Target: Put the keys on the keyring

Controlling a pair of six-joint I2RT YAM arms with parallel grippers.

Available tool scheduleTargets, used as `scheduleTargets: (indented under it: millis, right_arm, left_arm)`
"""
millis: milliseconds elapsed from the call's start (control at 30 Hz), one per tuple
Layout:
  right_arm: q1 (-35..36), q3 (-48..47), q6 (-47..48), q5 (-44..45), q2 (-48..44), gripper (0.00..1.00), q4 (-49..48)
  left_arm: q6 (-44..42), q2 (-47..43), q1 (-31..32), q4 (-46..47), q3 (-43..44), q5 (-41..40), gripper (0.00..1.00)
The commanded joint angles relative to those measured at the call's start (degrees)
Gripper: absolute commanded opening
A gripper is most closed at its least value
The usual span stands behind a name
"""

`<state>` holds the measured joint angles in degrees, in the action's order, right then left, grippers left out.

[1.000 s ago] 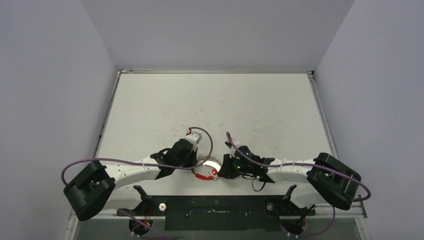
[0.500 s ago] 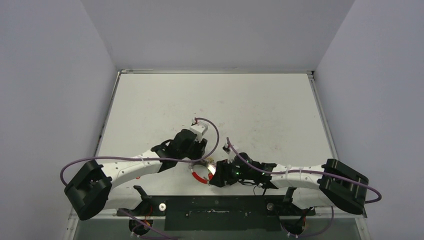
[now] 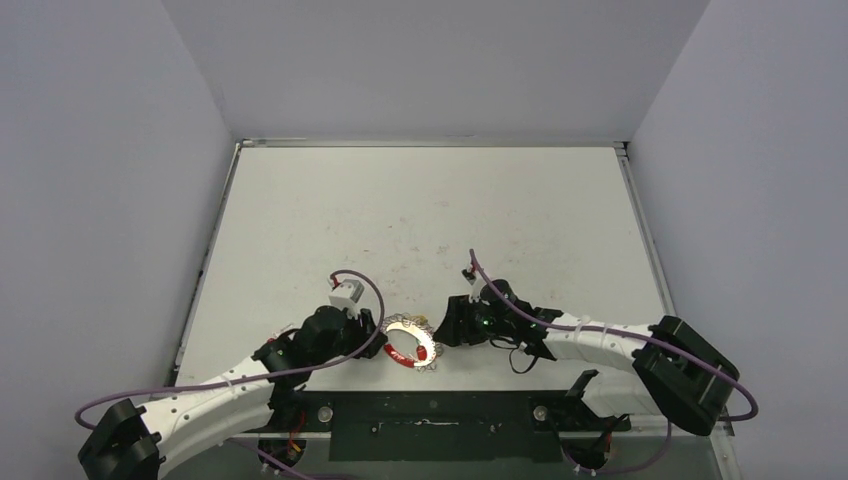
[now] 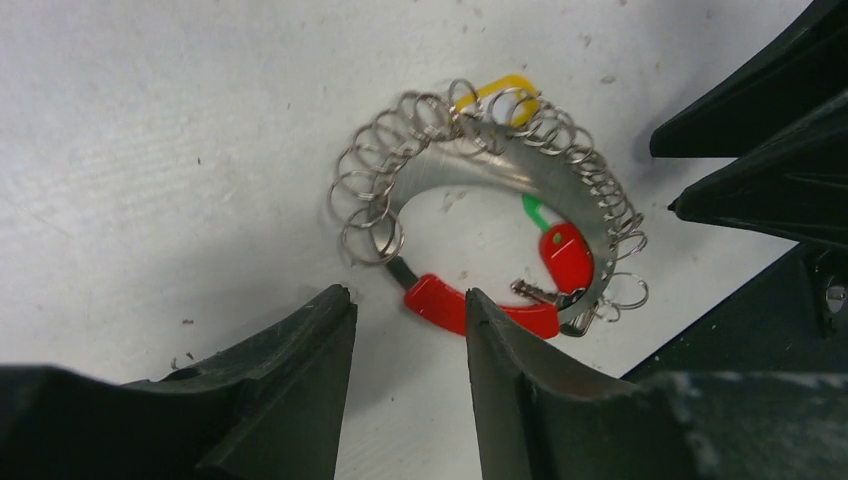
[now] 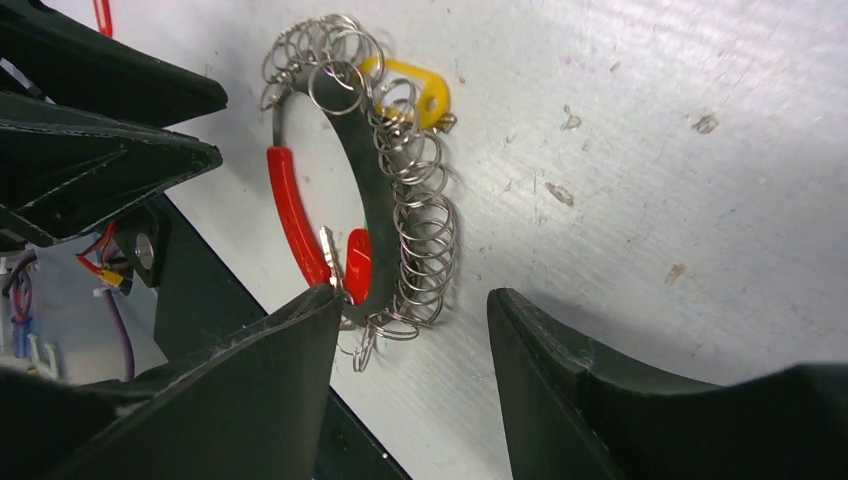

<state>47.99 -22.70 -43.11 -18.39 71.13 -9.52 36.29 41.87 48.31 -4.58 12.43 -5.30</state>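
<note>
The keyring lies flat on the table near its front edge. It is a silvery band with a red plastic piece and many small wire loops along its rim. A red-tagged key and a green tag lie inside the ring, and a yellow tag sits at its far rim. I cannot tell whether they are threaded on. My left gripper is open and empty, just left of the ring. My right gripper is open and empty, just right of it. The right wrist view shows the ring, the yellow tag and the red tag.
The black mounting plate runs along the table's front edge, right beside the ring. The white table has faint stains and raised rails at the left and right. Grey walls enclose the sides and back.
Both grippers were close together at the ring. The left arm has swung back toward the near left and the right gripper has moved only slightly. The ring now lies free between them.
</note>
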Motion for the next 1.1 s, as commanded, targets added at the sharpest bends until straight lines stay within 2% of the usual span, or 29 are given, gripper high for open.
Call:
scheduleTargets:
  millis: [0,100,267,433,567,667,833,1067]
  right_arm:
    - [0.7,0.1,-0.1,-3.7,3.9,0.54,-5.8]
    - [2.5,1.5,-1.5,-3.3,6.5,0.50,-9.8]
    - [7.7,0.4,-3.1,-2.0,10.2,0.43,-12.8]
    - [12.0,-1.0,-4.3,0.6,11.6,0.37,-12.8]
    - [12.8,-1.7,-3.0,2.7,11.0,0.44,-10.0]
    - [12.9,-3.2,-1.1,4.8,8.8,0.53,-5.6]
    - [13.1,-5.2,1.9,7.8,5.0,0.55,1.0]
    - [13.0,-7.7,3.7,7.1,9.1,0.47,1.1]
  left_arm:
    - [9.0,-3.0,-0.1,3.5,-4.4,2.2,0.41]
    - [9.4,-1.7,-0.1,8.7,-5.8,2.3,0.40]
    - [5.9,7.4,-0.3,14.5,-3.5,0.8,0.38]
    - [-0.3,19.9,-1.5,18.8,2.5,0.6,0.25]
    - [-6.7,28.3,-3.9,18.5,9.5,2.5,0.24]
    - [-10.1,31.6,-5.1,15.0,14.3,3.8,0.30]
    - [-11.6,28.9,-5.2,9.5,16.9,4.7,0.37]
    - [-4.2,19.2,-4.8,4.7,10.5,5.3,0.38]
